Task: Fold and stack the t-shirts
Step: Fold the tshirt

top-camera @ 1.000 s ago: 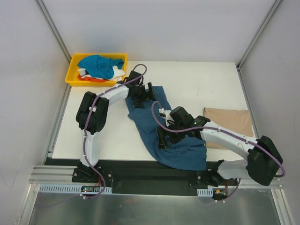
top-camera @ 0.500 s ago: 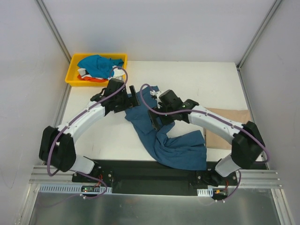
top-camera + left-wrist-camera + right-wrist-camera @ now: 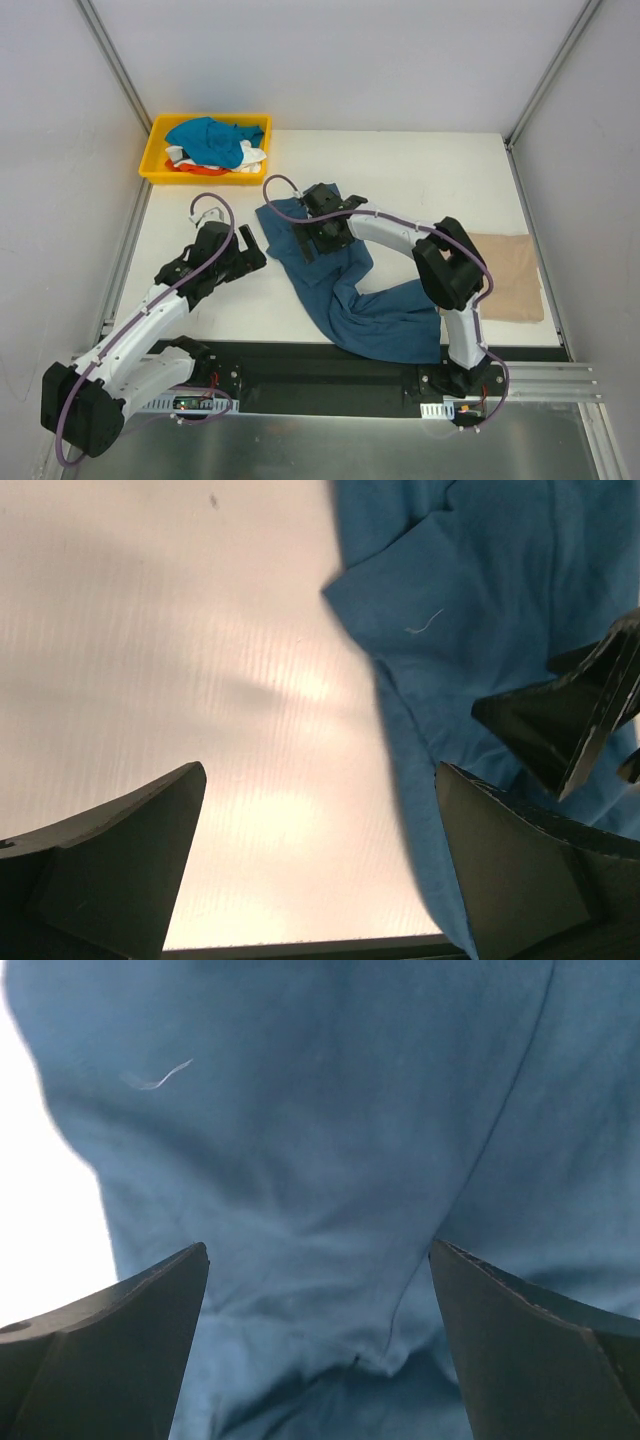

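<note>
Toward the front the teal shirt (image 3: 385,322) lies rumpled, the left gripper (image 3: 243,256) has let go and backed off with jaws wide, and farther up the right gripper (image 3: 320,236), also wide and empty, now hovers over the shirt's far end, so regripping probably comes next.

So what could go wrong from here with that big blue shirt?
The dark teal t-shirt lies bunched and twisted, so a fold could come out crooked. Its near end drapes past the table onto the black base rail, where it might slide off or snag. The right gripper hangs open over wrinkled cloth and may pinch several layers at once.
</note>
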`<state>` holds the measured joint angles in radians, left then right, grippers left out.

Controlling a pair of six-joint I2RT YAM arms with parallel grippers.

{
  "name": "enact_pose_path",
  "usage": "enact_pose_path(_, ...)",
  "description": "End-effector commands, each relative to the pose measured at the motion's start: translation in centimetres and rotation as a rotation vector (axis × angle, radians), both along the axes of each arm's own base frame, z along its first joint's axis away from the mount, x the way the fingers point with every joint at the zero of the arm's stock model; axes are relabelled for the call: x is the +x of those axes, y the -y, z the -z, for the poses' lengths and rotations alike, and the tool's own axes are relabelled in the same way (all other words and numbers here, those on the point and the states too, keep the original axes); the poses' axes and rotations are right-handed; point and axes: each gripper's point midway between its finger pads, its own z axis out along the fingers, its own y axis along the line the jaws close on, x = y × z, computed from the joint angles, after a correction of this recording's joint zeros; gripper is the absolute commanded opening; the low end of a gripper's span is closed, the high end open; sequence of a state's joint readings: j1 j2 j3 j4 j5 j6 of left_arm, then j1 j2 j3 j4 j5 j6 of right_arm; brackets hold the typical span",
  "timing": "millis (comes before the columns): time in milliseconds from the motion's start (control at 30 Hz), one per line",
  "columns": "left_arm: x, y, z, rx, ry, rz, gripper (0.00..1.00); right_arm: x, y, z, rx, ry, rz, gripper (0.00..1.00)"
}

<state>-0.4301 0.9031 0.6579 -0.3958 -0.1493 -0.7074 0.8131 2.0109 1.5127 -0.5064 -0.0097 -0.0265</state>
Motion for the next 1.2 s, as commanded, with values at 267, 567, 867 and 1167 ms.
enact_pose_path(267, 0.1, 0.6, 3.4, -0.002, -0.099, 0.0, 0.99, 6.1, 2.1, 3.6, 0.014, -0.153, 0.315, 0.97)
enact_pose_path(567, 2.2, 2.2, 4.4, 0.004, -0.114, 0.06, 0.99, 16.4, 3.0, 3.1, 0.121, -0.138, 0.455, 0.97)
enact_pose_path(867, 3.9, 3.7, 4.9, -0.015, -0.16, 0.103, 0.99, 27.1, 3.8, -3.8, 0.472, 0.06, 0.585, 0.97)
enact_pose_path(1167, 2.1, 5.0, 4.8, -0.104, -0.18, 0.156, 0.99, 23.8, 6.4, -15.9, 0.487, 0.249, 0.425, 0.97)
